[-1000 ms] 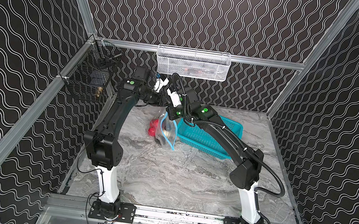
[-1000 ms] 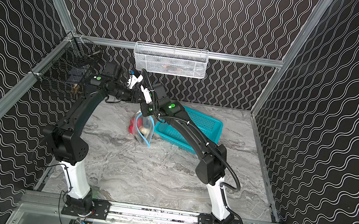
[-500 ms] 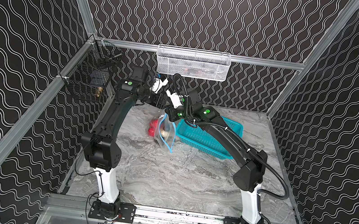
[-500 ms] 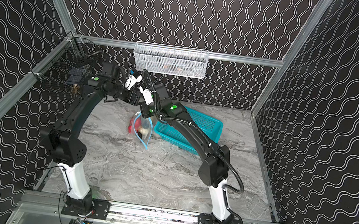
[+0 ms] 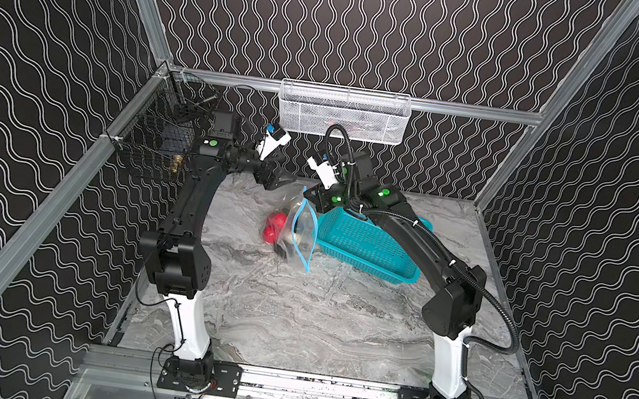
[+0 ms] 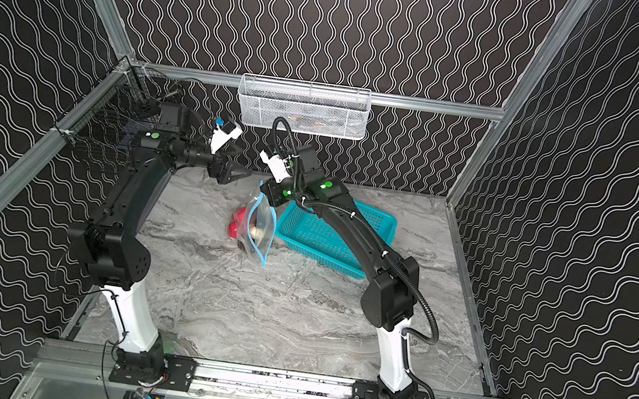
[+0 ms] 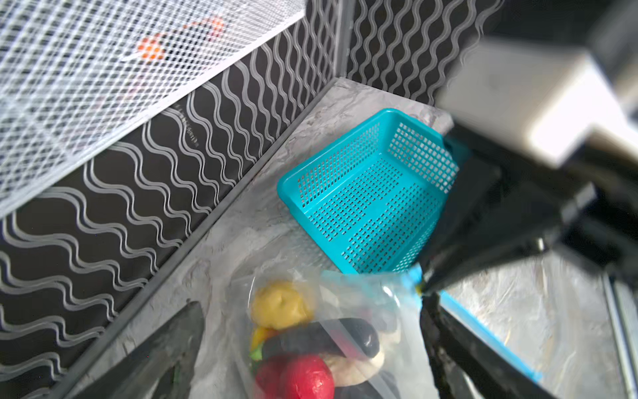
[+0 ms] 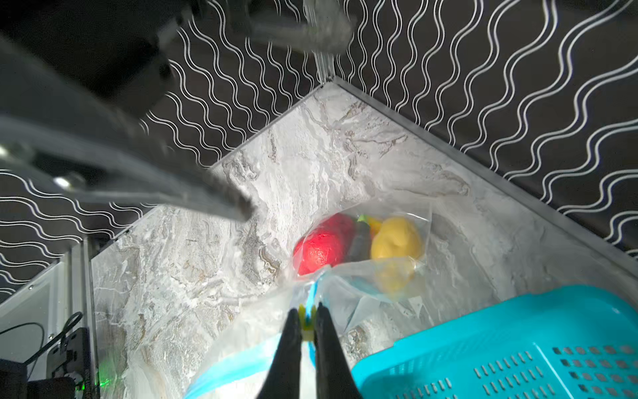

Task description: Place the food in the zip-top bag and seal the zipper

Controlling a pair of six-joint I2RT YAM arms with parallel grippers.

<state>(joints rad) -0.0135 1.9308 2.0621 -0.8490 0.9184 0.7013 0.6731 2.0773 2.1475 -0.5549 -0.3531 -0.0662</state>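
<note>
Pinching a half-hidden yellow slider, right fingers meet; blurred left fingers seemingly spread empty

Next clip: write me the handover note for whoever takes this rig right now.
Left pincer: open, empty, near the bag's far end.
Right pincer: shut on the yellow slider tab.
Zip-top bag: on the table beside the teal basket, slider corner raised.
Done: food is in the bag; none shows in the basket.
Left: the zipper gapes open; draw the slider along it, probably with the left pincer steadying the bag.
</note>
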